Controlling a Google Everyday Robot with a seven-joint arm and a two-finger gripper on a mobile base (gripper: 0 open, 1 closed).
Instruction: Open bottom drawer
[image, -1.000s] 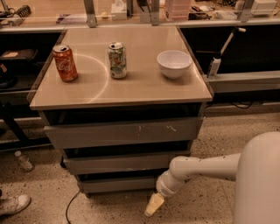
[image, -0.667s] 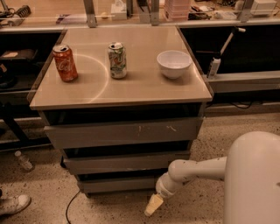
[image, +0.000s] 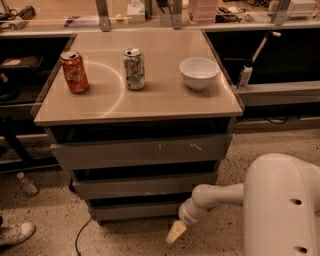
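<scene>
The robot's white body (image: 282, 205) has loomed larger at lower right; the gripper (image: 176, 232), its grip unclear, hangs bottom centre beside the plain grey bottom drawer (image: 135, 211).

My gripper (image: 175, 232) hangs low above the speckled floor (image: 50, 215), near the foot of the grey drawer cabinet (image: 145, 186). Its beige worktop (image: 160, 102) shines under warm light. Dark shelving (image: 270, 55) stands on either side, and a black cable (image: 76, 242) trails over the floor.
</scene>
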